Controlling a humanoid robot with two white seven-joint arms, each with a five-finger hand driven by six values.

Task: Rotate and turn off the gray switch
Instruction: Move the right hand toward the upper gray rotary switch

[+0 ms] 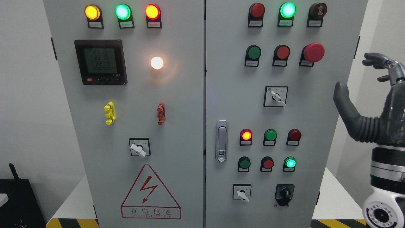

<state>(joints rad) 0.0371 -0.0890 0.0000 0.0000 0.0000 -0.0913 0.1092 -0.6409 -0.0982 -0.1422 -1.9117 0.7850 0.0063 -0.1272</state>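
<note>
A grey electrical cabinet (190, 126) fills the head view. It carries three pale grey rotary switches, each knob pointing down-right: one on the left door (138, 148), one at the upper middle of the right door (278, 98), one at its lower part (243, 194). A black rotary switch (284, 193) sits to the right of that last one. My right hand (356, 74) is raised at the picture's right edge, beyond the cabinet's side, fingers bent and holding nothing. It touches no switch. The left arm does not show.
Lit lamps and push buttons run in rows across both doors, with a red mushroom stop button (314, 52), a digital meter (100, 61) and a door handle (221, 141). A warning triangle (150, 193) marks the left door. A black box (19, 202) stands at the lower left.
</note>
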